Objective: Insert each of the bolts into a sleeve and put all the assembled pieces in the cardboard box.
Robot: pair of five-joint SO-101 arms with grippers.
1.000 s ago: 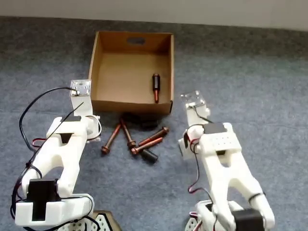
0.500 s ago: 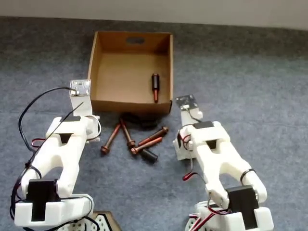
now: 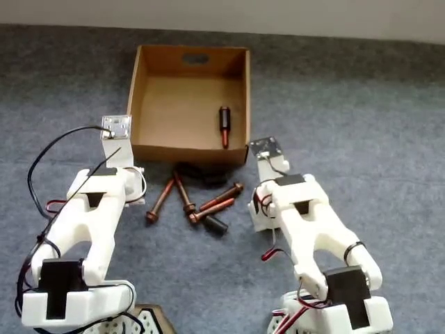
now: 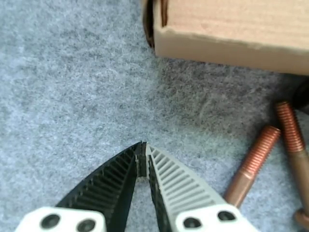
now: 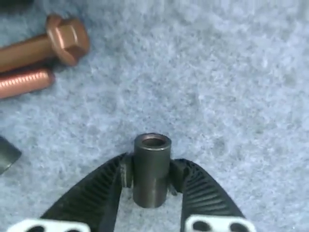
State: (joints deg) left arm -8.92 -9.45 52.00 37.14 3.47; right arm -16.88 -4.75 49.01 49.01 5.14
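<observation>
The cardboard box [image 3: 189,97] stands at the back and holds one bolt with a sleeve on it [image 3: 224,125]. Several copper bolts [image 3: 189,198] lie fanned on the carpet in front of it, with a black sleeve [image 3: 215,225] beside them and more dark sleeves [image 3: 201,174] by the box wall. My right gripper [image 5: 151,166] is part open around a dark sleeve [image 5: 152,154], standing upright on the carpet near a bolt's hex head [image 5: 67,36]. My left gripper [image 4: 142,159] is shut with nothing in it, close to the box corner [image 4: 164,38] and beside two bolts [image 4: 251,164].
Grey carpet covers the whole table. The left arm [image 3: 90,216] stands to the left of the bolts and the right arm [image 3: 306,223] to their right. Another dark sleeve [image 5: 7,154] lies at the edge of the right wrist view.
The right arm has swung left, toward the bolts and the box's front right corner. The left arm has not moved.
</observation>
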